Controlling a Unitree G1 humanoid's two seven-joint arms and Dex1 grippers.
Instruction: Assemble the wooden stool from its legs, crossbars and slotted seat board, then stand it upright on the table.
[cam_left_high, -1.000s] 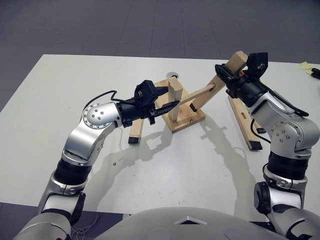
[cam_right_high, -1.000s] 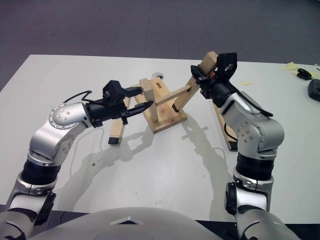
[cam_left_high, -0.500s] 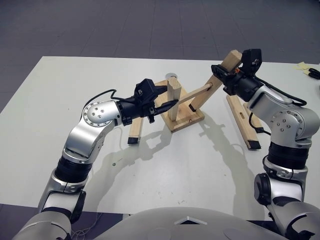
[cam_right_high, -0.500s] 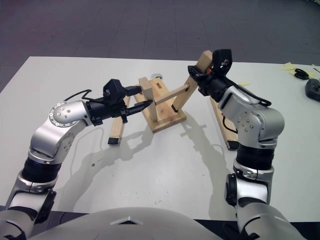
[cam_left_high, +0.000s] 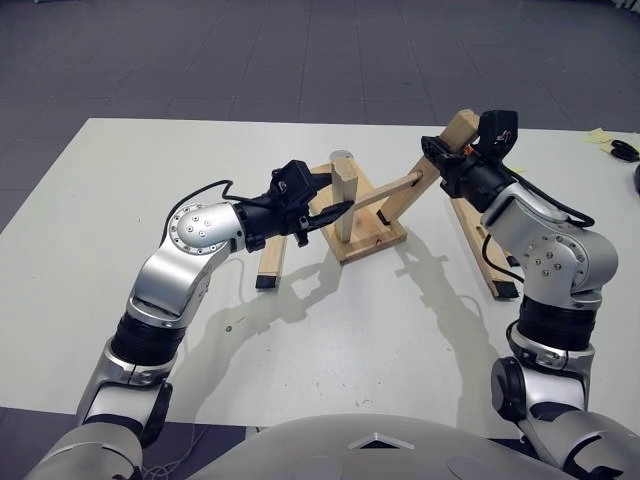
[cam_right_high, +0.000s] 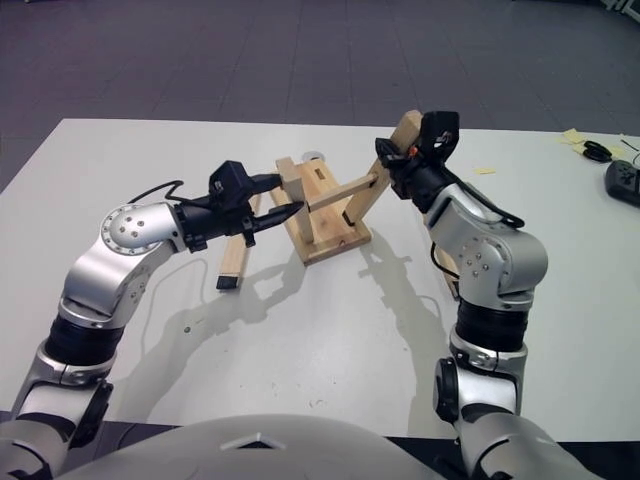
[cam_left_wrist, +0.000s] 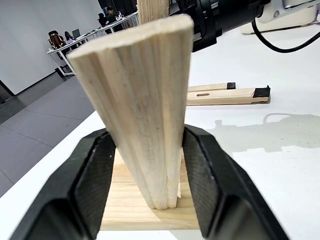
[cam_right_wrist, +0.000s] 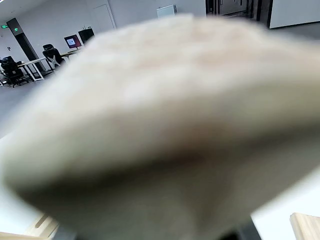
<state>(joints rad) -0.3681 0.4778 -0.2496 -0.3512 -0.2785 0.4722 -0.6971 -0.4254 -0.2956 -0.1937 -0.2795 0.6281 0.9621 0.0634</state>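
The slotted seat board (cam_left_high: 378, 240) lies flat mid-table, with one wooden leg (cam_left_high: 347, 198) standing upright in it. My left gripper (cam_left_high: 338, 195) is shut on that upright leg, whose sides the black fingers (cam_left_wrist: 95, 180) press. A thin crossbar (cam_left_high: 388, 192) runs from the upright leg to a second, tilted leg (cam_left_high: 405, 200). My right gripper (cam_left_high: 442, 162) is shut on the tilted leg near its raised upper end. Blurred wood of the tilted leg (cam_right_wrist: 165, 125) sits close in the right wrist view.
One loose leg (cam_left_high: 270, 258) lies on the table under my left forearm. More loose legs (cam_left_high: 478, 240) lie flat to the right of the board, below my right arm. A round table grommet (cam_left_high: 343, 153) sits behind the board. Small items (cam_left_high: 620, 145) lie at the far right edge.
My right arm has drawn its elbow in and turned at the wrist while keeping hold of the tilted leg. My left arm and the upright leg have stayed put.
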